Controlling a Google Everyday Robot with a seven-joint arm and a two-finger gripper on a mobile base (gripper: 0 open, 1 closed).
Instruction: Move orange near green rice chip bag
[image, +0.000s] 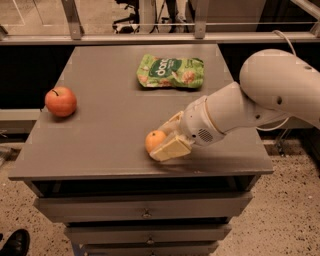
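Observation:
The small orange (154, 140) lies near the front edge of the grey table (105, 125), a little right of the middle. My gripper (167, 136) has come in from the right at table height. Its cream fingers (171, 149) have closed in on either side of the orange, one in front and one behind, with the orange's right side between them. The green rice chip bag (171, 71) lies flat at the far middle of the table, well behind the orange.
A larger red-orange apple (60, 101) with a stem sits near the table's left edge. My white arm (265, 100) reaches over the table's right side. Drawers (145, 212) run below the front edge. A rail and glass stand behind the table.

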